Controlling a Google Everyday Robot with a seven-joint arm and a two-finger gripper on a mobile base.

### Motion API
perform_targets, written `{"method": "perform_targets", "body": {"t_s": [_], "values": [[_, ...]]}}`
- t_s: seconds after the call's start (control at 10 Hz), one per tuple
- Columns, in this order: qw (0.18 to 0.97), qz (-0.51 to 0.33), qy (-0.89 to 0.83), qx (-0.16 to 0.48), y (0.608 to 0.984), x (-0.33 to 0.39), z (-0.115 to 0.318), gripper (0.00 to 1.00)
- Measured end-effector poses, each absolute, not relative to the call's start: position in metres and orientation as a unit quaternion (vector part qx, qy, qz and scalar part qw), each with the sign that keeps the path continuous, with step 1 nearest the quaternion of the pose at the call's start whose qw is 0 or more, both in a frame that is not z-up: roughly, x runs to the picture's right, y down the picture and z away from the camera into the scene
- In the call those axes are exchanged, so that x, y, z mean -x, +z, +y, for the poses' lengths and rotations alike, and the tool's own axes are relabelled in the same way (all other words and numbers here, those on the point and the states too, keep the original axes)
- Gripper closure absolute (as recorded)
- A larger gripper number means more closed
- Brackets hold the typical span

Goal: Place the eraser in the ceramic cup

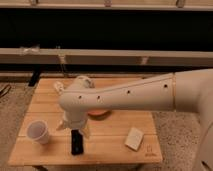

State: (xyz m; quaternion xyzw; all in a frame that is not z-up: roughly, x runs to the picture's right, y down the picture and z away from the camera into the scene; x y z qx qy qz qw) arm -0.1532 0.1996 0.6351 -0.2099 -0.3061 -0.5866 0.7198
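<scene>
**Black eraser lying free beneath a spread gripper**

We are moving our gripper (75, 127) well above the eraser (76, 142). The eraser is lying flat on the wooden table (115, 152), just to the camera's right of the ceramic cup (38, 132) and not touching it. We are holding the fingers (85, 131) wide apart, one to each side of the block's narrow width, and nothing is gripped between them. We are judging this spread to be deliberate: a flat block gives little height to pinch, so straddling its short sides looks the surest approach.

The cup is standing upright with its wide rim facing up, which suits a drop from above. The orange bowl (101, 113) is sitting farther back and to the right of the cup (our arm is hiding most of it). The pale beige block (134, 138) is lying well to the cup's right, beyond the eraser, so neither is blocking the short path.

We are reckoning the grasp as not yet made. The cup looks light, and a long block nudging its rim could tip it.
</scene>
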Motion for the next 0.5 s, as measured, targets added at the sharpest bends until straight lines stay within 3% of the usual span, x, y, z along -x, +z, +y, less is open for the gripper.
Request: {"method": "perform_targets", "body": {"t_s": [0.5], "values": [[0.697,-0.220,-0.646,0.220,0.674,0.176,0.243,0.20]]}}
